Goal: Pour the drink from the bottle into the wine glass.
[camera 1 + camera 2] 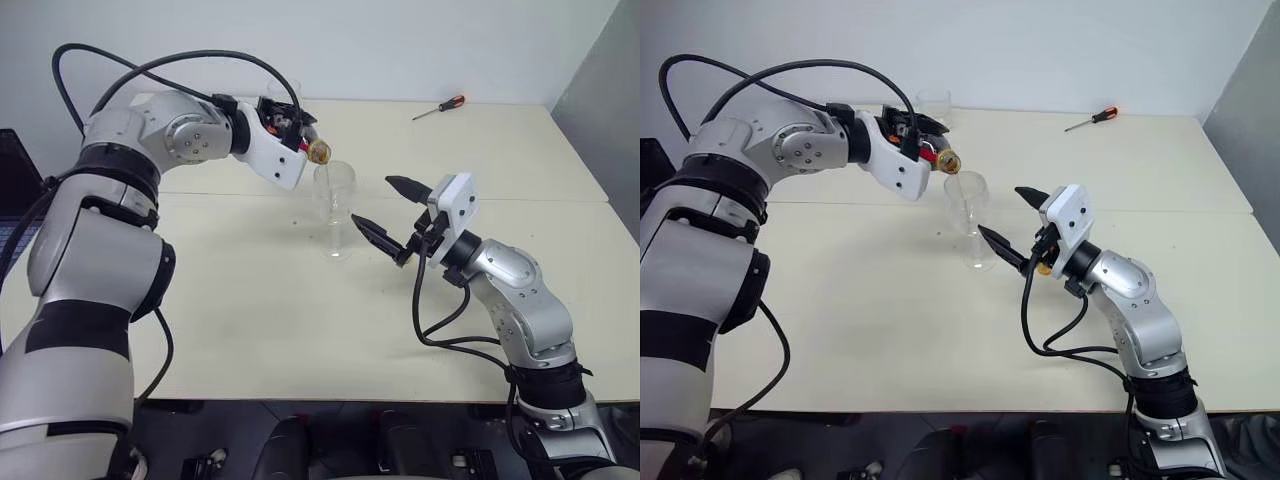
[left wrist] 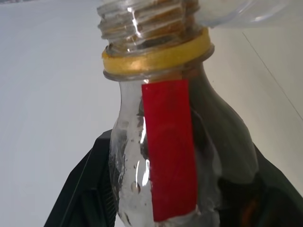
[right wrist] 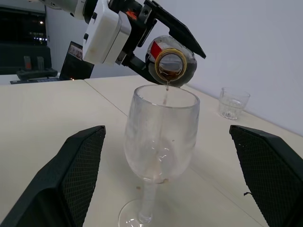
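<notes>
While the left gripper (image 3: 156, 35), clamped on the tilted bottle (image 3: 171, 66), holds its mouth just above the wine glass (image 3: 160, 142) on the table (image 1: 250, 320), tilt should increase gradually, keeping the thin drink (image 3: 165, 92) stream centred; the right gripper (image 1: 388, 210) stands spread wide beside the glass.

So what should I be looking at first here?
The left gripper tips a small bottle over the wine glass mid-table, and a thin stream of dark drink falls into the bowl. The right gripper waits beside the glass, jaws wide open. A screwdriver lies at the table's far edge.
</notes>
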Available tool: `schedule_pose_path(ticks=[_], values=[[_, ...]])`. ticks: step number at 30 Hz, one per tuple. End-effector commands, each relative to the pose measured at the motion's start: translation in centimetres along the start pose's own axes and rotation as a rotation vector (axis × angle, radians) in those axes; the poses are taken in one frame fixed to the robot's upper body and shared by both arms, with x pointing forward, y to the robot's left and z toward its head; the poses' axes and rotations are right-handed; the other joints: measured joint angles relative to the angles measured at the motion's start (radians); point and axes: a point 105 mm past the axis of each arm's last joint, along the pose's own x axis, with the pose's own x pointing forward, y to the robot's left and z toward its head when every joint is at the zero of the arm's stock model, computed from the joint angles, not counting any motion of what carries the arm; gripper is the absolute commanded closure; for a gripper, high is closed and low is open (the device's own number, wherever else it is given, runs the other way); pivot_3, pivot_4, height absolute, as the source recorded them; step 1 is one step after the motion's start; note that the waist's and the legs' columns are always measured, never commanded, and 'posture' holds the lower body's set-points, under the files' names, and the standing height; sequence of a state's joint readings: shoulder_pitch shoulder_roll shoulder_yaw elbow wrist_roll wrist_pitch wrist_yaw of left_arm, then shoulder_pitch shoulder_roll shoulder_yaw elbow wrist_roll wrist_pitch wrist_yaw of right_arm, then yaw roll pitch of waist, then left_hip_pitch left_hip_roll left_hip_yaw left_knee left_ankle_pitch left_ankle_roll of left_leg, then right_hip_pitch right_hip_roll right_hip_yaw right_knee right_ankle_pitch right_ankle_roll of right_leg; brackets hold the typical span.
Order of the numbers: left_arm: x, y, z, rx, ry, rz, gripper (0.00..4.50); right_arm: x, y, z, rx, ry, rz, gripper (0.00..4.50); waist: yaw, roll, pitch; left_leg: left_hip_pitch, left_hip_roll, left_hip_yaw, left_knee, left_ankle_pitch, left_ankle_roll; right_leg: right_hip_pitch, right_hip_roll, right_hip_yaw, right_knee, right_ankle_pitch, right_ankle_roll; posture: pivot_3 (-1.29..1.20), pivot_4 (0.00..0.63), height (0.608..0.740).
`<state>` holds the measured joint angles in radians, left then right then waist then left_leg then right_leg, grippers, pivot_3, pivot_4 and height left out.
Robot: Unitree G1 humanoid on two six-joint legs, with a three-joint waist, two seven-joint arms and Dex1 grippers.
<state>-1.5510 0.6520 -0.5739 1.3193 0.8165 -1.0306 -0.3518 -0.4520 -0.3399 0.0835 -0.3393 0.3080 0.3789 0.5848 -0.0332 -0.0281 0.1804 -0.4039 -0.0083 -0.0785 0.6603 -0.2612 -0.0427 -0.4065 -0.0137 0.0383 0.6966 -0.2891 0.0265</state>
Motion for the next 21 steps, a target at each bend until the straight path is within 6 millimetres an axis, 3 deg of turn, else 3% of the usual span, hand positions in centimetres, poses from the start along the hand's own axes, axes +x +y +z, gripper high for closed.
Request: schedule_pose_path(ticks=[1,21], values=[[-1.04,2.6,-0.72,0.043,0.036,0.072,1.93,-0.06,-0.13,1.18,-0.026,-0.052,-0.007,0.0,0.0,0.0,0.0,0.0,0.0,0.0,0.0,0.0,0.0,0.0,0.0,0.0,0.0,0.0,0.0,0.0,0.15,0.74],[-0.99,3.05,-0.79,0.047,0.045,0.086,1.93,-0.01,-0.32,1.17,-0.022,-0.053,-0.018,0.0,0.0,0.0,0.0,0.0,0.0,0.0,0.0,0.0,0.0,0.0,0.0,0.0,0.0,0.0,0.0,0.0,0.15,0.74]])
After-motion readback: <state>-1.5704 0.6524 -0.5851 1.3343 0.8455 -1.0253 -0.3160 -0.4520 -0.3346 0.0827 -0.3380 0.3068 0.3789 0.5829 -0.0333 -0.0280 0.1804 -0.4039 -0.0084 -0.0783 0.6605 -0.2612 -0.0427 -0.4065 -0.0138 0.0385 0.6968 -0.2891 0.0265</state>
